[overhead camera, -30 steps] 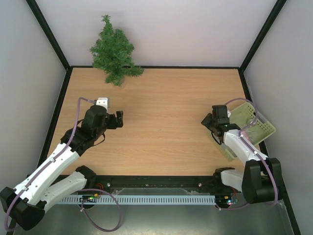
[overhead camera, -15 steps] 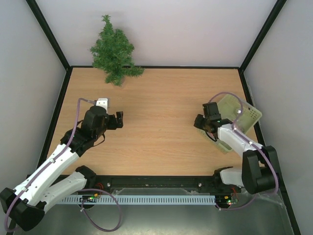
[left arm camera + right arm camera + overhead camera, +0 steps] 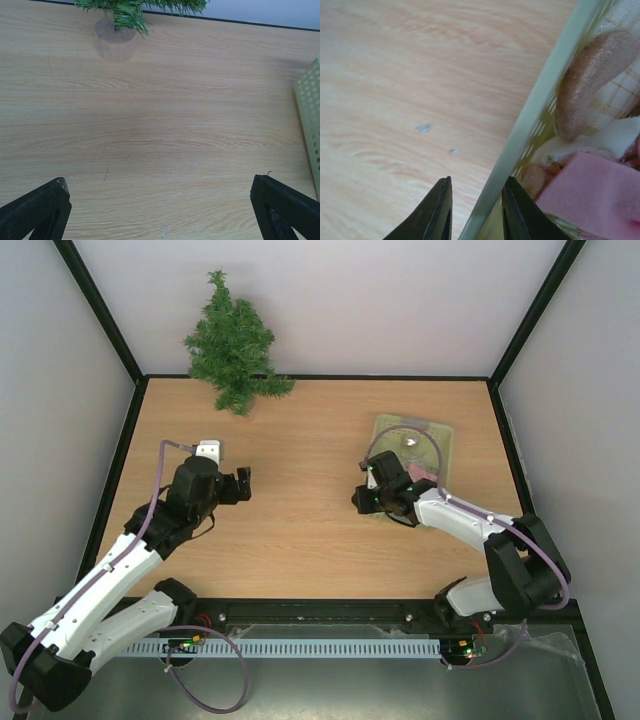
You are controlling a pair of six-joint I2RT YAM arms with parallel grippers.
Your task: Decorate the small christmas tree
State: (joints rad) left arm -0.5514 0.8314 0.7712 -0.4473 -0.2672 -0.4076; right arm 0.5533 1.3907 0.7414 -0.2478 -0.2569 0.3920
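Pinching the basket [image 3: 540, 95] rim, your right gripper [image 3: 477, 182] sits narrow on it; your left gripper [image 3: 158, 180] gapes wide, tree [image 3: 135, 7] well ahead.

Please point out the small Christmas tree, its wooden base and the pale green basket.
Small dark green artificial Christmas tree [image 3: 232, 345]: top external view, on the middle branches.
Round wooden tree base [image 3: 115, 42]: left wrist view, on its side.
Pale green perforated plastic basket [image 3: 542, 100]: right wrist view, on its rim.

Table [image 3: 160, 125] is showing smooth matt wood grain. Basket [image 3: 540, 95] wall sitting inside the right gripper [image 3: 476, 195] is reading as pale perforated plastic.
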